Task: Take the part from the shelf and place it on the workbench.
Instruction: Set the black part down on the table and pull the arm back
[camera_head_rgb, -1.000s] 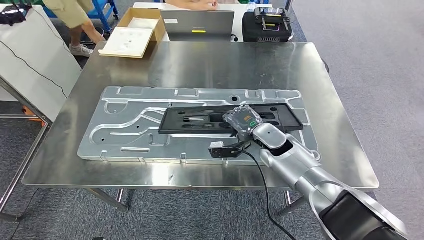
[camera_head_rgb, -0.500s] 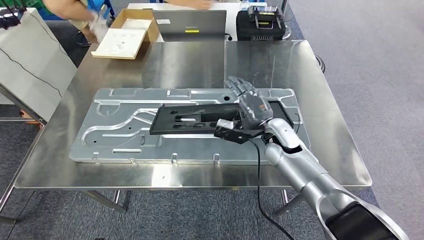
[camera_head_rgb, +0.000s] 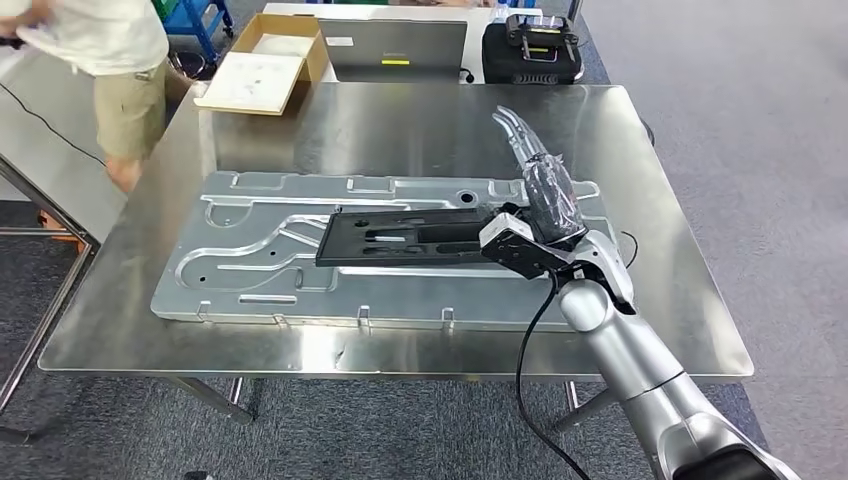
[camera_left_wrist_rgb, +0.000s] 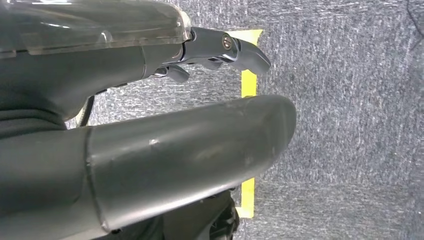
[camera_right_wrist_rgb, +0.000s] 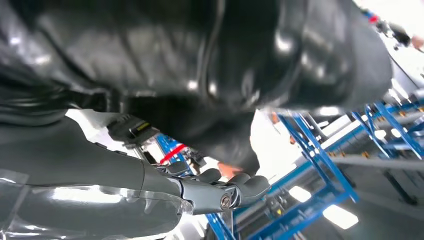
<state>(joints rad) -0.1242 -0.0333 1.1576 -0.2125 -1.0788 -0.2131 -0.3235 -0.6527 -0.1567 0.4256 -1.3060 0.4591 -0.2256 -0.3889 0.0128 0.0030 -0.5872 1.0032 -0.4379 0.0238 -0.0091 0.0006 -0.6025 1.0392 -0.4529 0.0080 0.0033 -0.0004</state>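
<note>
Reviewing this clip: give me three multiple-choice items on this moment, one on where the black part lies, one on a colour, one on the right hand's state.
1. The black part lies:
A. on the stamped metal panel
B. on the floor
C. in the cardboard box

2. The workbench top is:
A. green
B. wooden brown
C. bare silver metal

3. The right hand is:
A. gripping the part
B. raised with fingers extended, holding nothing
C. resting on the laptop

Key: 1 A, the part rests flat on the panel. 2 C, the top is reflective steel. 3 B, the fingers point away above the part's right end.
</note>
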